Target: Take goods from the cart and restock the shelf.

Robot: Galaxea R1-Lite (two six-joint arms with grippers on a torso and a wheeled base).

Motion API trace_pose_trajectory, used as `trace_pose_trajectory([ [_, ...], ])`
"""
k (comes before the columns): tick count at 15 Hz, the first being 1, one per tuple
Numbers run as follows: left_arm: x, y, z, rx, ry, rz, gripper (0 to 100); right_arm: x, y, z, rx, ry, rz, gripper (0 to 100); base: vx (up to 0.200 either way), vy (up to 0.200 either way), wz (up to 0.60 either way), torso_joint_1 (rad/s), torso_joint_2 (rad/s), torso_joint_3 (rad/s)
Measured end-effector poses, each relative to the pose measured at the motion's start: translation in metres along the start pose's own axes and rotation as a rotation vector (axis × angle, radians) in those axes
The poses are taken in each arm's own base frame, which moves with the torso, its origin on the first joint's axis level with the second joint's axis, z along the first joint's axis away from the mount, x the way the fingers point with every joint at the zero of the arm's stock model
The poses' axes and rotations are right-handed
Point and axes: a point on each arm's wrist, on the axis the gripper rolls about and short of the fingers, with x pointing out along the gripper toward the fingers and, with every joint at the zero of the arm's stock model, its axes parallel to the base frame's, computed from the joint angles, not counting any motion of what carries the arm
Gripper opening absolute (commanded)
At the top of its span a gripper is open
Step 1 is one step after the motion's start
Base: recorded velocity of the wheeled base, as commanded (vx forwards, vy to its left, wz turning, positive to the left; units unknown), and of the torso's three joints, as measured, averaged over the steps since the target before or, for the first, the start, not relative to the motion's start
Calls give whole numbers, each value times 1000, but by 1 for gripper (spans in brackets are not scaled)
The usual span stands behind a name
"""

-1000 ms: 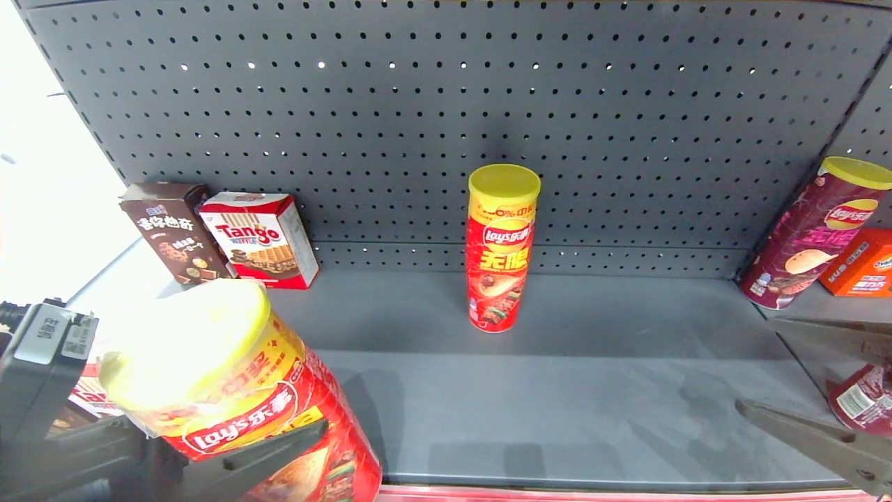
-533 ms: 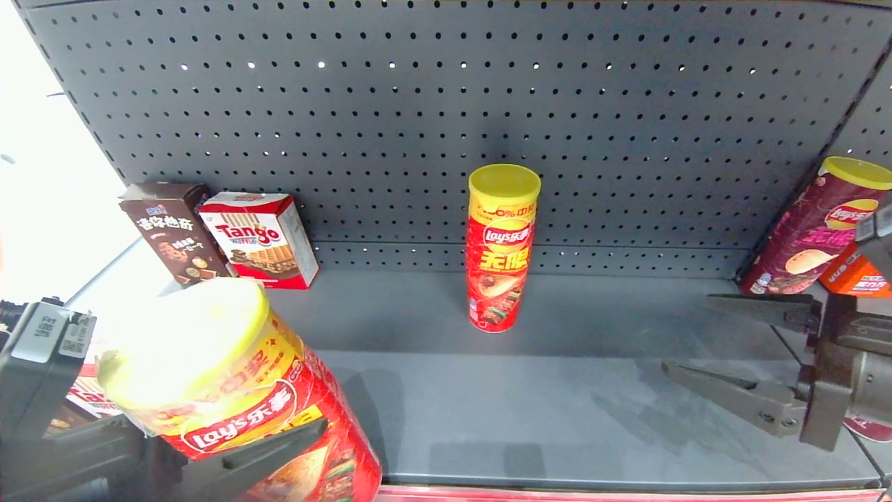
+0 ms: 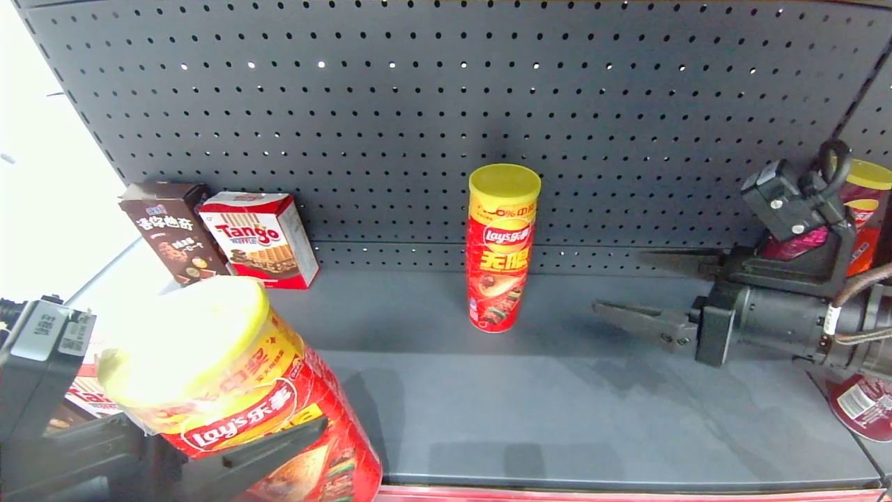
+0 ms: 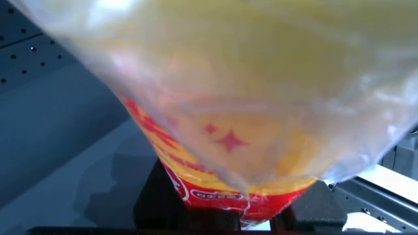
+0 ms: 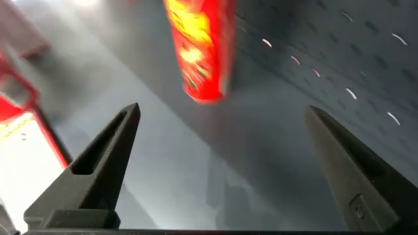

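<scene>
One tube in left jaws — shelf can facing right jaws

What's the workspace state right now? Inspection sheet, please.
Surface: grey shelf, bare across the middle and front.
Job's things: red chip can upright near the back; second red chip can held in the left gripper.
Clutter: brown box and wafer box at back left; purple can at far right, partly behind the right arm.
Grippers: left gripper shut on the second red chip can at the shelf's front left; right gripper open, empty, pointing towards the upright can, apart from it.
Cables: cable at the right wrist.
Surroundings: pegboard back panel.
</scene>
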Motion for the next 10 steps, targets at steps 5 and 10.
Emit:
trace_pose_trajectory([
  [5,0,0,0,-32,1,0,0,36,-25,6,-75,-111,246,100,0,0,0,0,0,0],
  [10,0,0,1,-34,-5,-1,0,67,-41,2,-119,-179,404,100,0,0,0,0,0,0],
])
